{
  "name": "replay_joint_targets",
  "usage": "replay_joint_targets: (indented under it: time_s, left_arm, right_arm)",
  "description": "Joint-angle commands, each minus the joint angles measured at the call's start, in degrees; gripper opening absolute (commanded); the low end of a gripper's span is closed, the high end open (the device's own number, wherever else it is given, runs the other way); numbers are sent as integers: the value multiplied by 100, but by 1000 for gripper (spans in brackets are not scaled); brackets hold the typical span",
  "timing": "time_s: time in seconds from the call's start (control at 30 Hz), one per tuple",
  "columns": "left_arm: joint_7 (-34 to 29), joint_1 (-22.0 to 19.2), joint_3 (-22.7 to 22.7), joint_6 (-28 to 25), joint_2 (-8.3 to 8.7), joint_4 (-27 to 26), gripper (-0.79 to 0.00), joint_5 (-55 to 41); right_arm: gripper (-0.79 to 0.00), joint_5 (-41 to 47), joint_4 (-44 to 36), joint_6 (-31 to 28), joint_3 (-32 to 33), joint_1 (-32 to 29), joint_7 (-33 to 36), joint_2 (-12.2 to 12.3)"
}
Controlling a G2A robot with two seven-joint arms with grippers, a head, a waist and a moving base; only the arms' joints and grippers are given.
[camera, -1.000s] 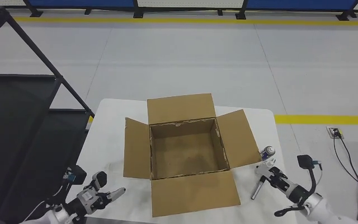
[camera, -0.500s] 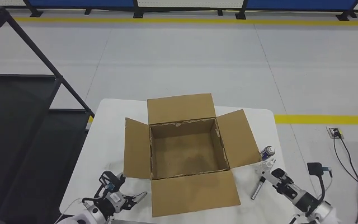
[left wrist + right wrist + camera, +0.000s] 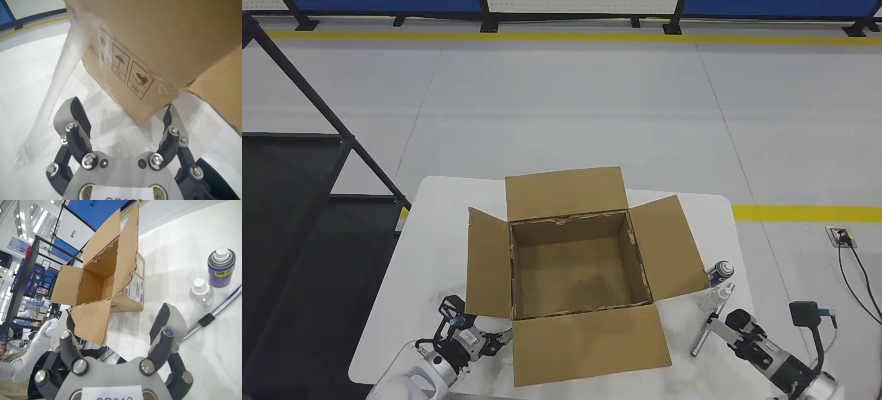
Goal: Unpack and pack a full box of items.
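Your worktop [image 3: 432, 260] carries the open cardboard box [image 3: 577, 275] in the middle, all four flaps folded outward. Its floor looks bare, so I judge the unpacking is done and the packing has yet to begin.

A long, pale translucent strip or tube [image 3: 56, 79], I cannot tell which, leans from the worktop against the box's side. The left gripper [image 3: 122, 106] sits low at the box's near corner under the flaps, its fingers spread wide with the corner between them, one fingertip just at the cardboard. The right gripper [image 3: 116, 311] hovers by the right flap, fingers also wide and holding nothing.

Just beyond it lie the metal rod [image 3: 217, 311] with its dark grip, the blue spray can [image 3: 221, 268] and the small clear bottle [image 3: 201, 294], the last two upright and close together.

Watch the left side first. An empty box is light, so a push or a squeeze on that corner may slide it toward the can and bottle, and lifting there would catch a flap. On the right, the rod is round and may roll from a loose pinch. Reaching for either upright container could topple its neighbour.
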Motion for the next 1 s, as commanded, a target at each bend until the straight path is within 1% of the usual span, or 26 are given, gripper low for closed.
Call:
replay_joint_targets:
  time_s: [0.0, 0.2, 0.37, 0.67, 0.8, 0.83, 0.9, 0.97]
  left_arm:
    - [15, -20, -30, 5, 2, 25, 0, -38]
    - [-12, -88, -143, 21, 9, 80, 0, -262]
    - [-89, -225, -193, 42, 9, 129, 0, -416]
    - [-231, -565, -222, 144, 0, 405, 0, -628]
    - [-203, -616, -278, 96, 8, 500, 0, -686]
    - [-189, -598, -301, 69, 13, 495, 0, -696]
    - [-151, -519, -370, -61, 25, 444, 0, -803]
    - [-100, -391, -500, -123, 45, 317, 0, -832]
  right_arm:
    - [0, -10, -27, 1, 3, -31, -15, 4]
    - [0, 13, -83, 5, 20, -97, -37, 21]
    - [0, 43, -133, 40, 33, -146, -39, 35]
    - [0, 45, -256, 73, 35, -328, -176, 43]
    - [0, 32, -282, 143, 35, -378, -259, 45]
    - [0, 22, -286, 238, 43, -384, -320, 42]
    - [0, -207, -304, 832, 59, -359, -558, 31]
    - [0, -505, -375, 1369, -3, -262, -622, 32]
